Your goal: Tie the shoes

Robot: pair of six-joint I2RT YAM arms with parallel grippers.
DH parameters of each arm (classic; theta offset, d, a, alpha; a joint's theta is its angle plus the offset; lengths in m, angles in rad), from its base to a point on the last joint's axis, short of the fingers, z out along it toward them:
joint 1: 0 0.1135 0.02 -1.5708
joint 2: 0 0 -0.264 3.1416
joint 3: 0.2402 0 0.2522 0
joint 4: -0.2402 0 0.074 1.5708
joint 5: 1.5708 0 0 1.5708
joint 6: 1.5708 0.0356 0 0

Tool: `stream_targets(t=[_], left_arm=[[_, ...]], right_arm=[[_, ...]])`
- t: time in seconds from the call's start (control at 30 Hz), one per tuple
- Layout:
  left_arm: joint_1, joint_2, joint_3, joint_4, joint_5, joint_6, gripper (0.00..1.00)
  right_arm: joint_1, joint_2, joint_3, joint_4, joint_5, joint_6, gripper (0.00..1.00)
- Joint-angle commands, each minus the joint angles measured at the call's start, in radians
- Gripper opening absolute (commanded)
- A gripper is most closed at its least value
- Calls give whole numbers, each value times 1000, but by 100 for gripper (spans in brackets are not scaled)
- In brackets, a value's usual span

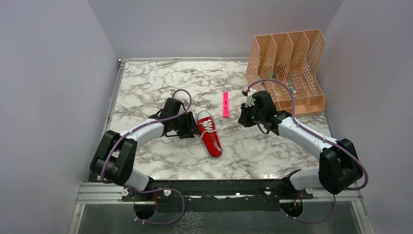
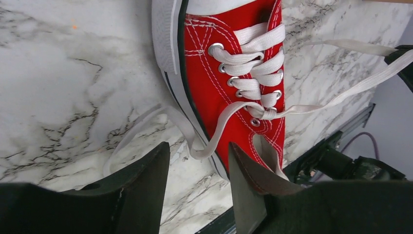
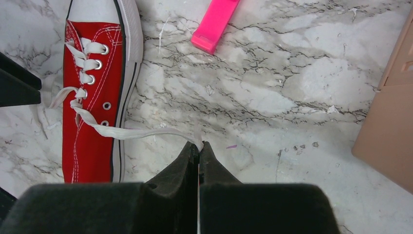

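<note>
a pink marker lies on the marble table just beyond the toe of the sneaker and a little to its right, clear of it. a peach mesh file rack stands well off to the sneaker's far right, at the back corner. nothing lies across the sneaker but its own laces. the sneaker sits mid-table between the two arms, toe pointing away from their bases and heel toward them. it is red canvas with a white sole, a white toe cap and white laces through metal eyelets. the laces cross in one twist near the top eyelets. the right gripper, off the sneaker's right side, is pressed fully together on a lace end, which runs straight from that twist. the left gripper, close against the sneaker's left side, stands partly apart and grips nothing, with the loose lace looping between its fingers beside the sole.
</note>
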Motion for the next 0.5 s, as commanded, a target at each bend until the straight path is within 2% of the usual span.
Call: stream_targets(t=[0.0, 0.27, 0.43, 0.47], left_arm=[[-10, 37, -39, 153, 103, -110, 48], [-19, 86, -26, 157, 108, -140, 54], [-23, 72, -17, 132, 101, -134, 42], [-26, 67, -17, 125, 99, -131, 36]], right_arm=[[-7, -21, 2, -24, -9, 8, 1], [-7, -22, 9, -21, -13, 18, 1], [-7, -22, 12, -25, -17, 19, 1], [-7, -21, 14, -29, -16, 18, 1]])
